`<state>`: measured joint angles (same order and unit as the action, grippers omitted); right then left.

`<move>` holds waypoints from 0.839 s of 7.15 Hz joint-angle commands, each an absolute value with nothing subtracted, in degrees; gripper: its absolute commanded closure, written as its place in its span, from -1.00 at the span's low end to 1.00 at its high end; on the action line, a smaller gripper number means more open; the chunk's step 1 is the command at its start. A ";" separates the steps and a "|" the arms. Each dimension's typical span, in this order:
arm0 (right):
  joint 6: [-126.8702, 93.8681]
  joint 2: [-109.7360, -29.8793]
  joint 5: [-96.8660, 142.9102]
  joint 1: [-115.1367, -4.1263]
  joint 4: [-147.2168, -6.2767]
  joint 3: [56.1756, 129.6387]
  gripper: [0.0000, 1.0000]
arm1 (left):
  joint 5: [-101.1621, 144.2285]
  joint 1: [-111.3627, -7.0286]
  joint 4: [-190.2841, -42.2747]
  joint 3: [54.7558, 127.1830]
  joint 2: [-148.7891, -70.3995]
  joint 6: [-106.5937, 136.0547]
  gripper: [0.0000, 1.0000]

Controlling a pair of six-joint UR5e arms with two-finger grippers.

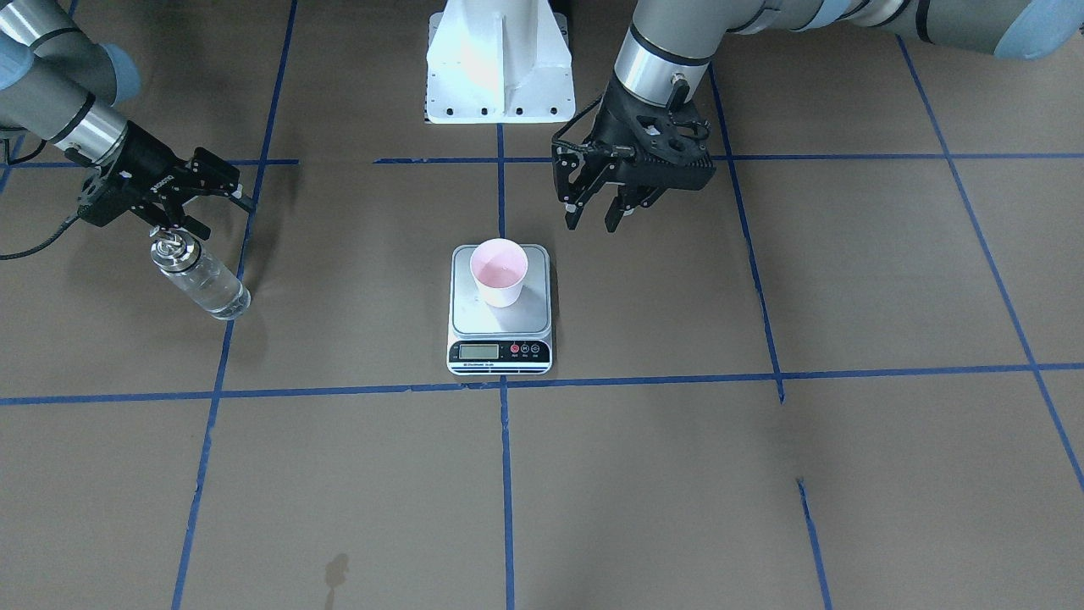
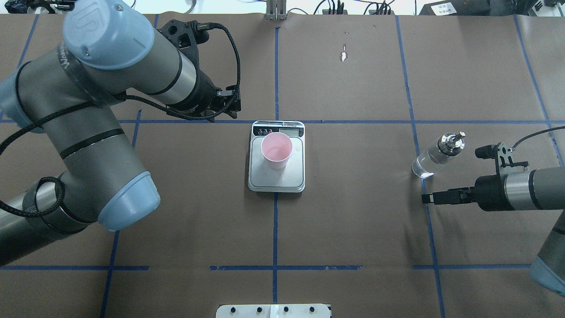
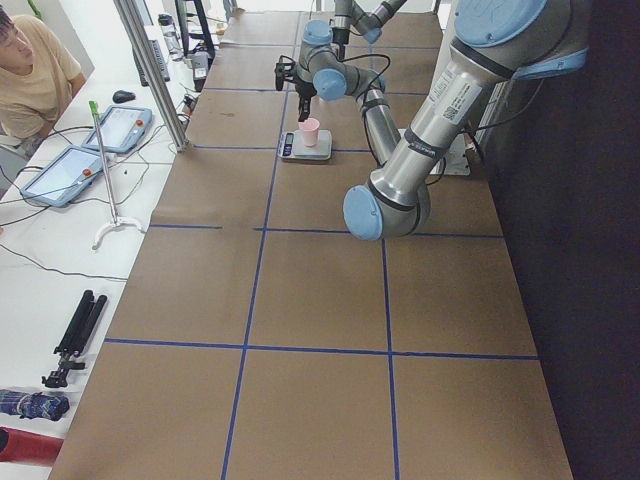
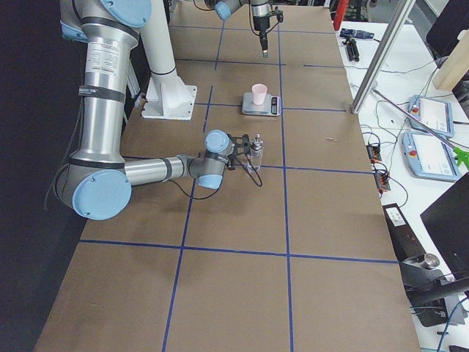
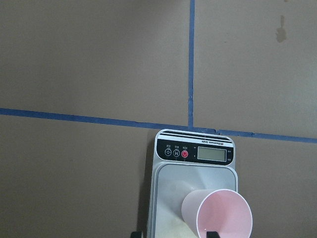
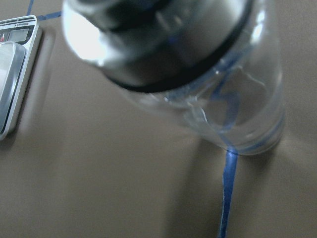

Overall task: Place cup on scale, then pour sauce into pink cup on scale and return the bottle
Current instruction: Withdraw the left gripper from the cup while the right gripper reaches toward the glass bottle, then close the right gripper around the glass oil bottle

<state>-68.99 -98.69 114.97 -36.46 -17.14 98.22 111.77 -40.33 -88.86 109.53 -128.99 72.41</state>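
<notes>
Here the left arm reaches in with its wrist turned down, so the left gripper [image 1: 591, 222] hangs over the table [image 1: 339, 474] beside the scale [image 1: 474, 315] near its display end, jaws apart and holding nothing. The right arm slopes down toward the table, and the right gripper [image 1: 229, 220] is close to the top of the bottle [image 1: 203, 284], fingers spread and not closed on it. From overhead that gripper shows edge-on, so its gap cannot be read there. The right wrist view is filled by the bottle's blurred metal collar, and the left wrist view cuts the cup [image 1: 499, 271] off at its lower edge. The pale pink cup stands upright on the silver platform. The bottle stands on a blue tape line [image 1: 222, 356], well apart from the scale, with no sauce visible through the glass.
</notes>
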 commanded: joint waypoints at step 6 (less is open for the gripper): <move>-67.16 -106.08 75.63 -22.16 -17.49 100.11 -0.96 | 112.06 -40.34 -89.47 109.16 -128.94 72.60 -0.13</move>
